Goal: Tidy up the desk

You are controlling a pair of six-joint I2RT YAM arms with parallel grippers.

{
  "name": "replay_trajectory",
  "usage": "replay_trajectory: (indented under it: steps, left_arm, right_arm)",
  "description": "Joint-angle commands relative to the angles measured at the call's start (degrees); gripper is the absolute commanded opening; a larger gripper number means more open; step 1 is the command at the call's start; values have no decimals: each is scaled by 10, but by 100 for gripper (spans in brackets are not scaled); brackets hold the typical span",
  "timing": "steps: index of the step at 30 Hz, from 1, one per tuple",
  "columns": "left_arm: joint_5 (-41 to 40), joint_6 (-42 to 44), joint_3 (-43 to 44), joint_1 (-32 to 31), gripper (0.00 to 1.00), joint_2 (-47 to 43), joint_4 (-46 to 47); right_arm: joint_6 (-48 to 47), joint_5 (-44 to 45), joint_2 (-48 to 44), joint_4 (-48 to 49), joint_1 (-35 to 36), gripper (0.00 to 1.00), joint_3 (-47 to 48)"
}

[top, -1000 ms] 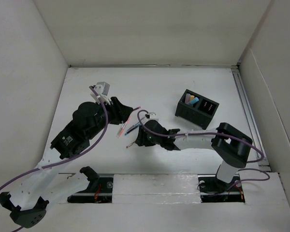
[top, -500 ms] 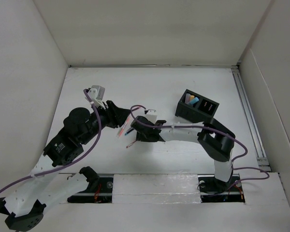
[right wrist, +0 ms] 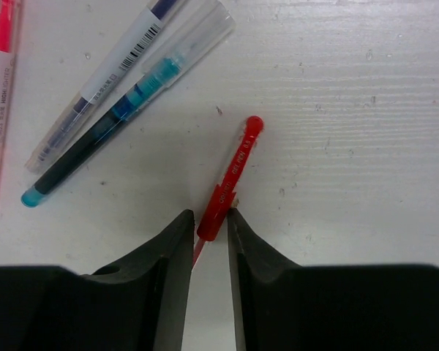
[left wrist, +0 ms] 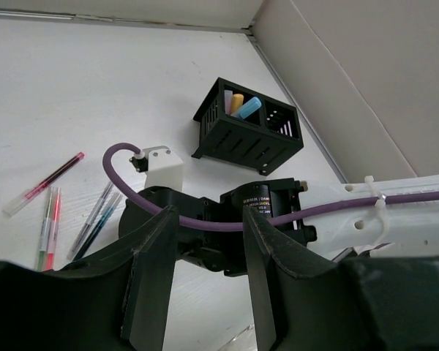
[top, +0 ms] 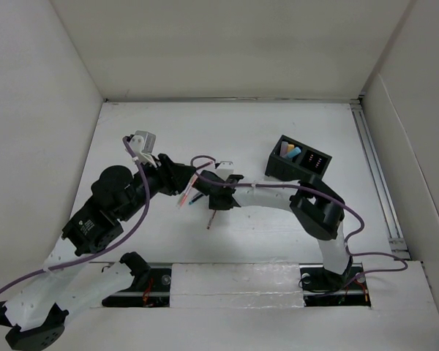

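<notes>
The desk (top: 278, 124) lies flat and white under both arms and reaches back to the wall panels (top: 227, 51). Near its middle the right gripper (right wrist: 208, 219) is closing its two fingers around a red pen (right wrist: 230, 175), just beside a teal pen (right wrist: 95, 146) and a white pen (right wrist: 106, 84) that lie on the desk, while the left gripper (left wrist: 210, 205), close on its left, stands partly open with nothing between its fingers. Farther back, on the right, a black organizer (top: 298, 165) stands on the desk with some coloured sticks (top: 289, 151) in one compartment.
</notes>
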Motion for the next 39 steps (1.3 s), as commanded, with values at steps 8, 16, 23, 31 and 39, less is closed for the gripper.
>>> replay_trajectory:
  steps: [8, 16, 23, 31, 39]
  left_arm:
    - [-7, 8, -13, -3, 36, 0, 16]
    - [-11, 6, -11, -3, 36, 26, 31]
    - [11, -15, -1, -3, 36, 71, 81]
    - [93, -45, 9, -3, 35, 158, 160]
    - [77, -21, 11, -3, 35, 184, 198]
  right_arm:
    - [-94, 10, -10, -33, -8, 8, -30]
    - [-333, 8, -199, 172, -13, 0, -143]
    - [-468, -2, -414, 257, -83, 0, -229]
    - [-659, -103, -631, 350, -408, 0, -311]
    - [-673, -331, -552, 510, -581, 0, -353]
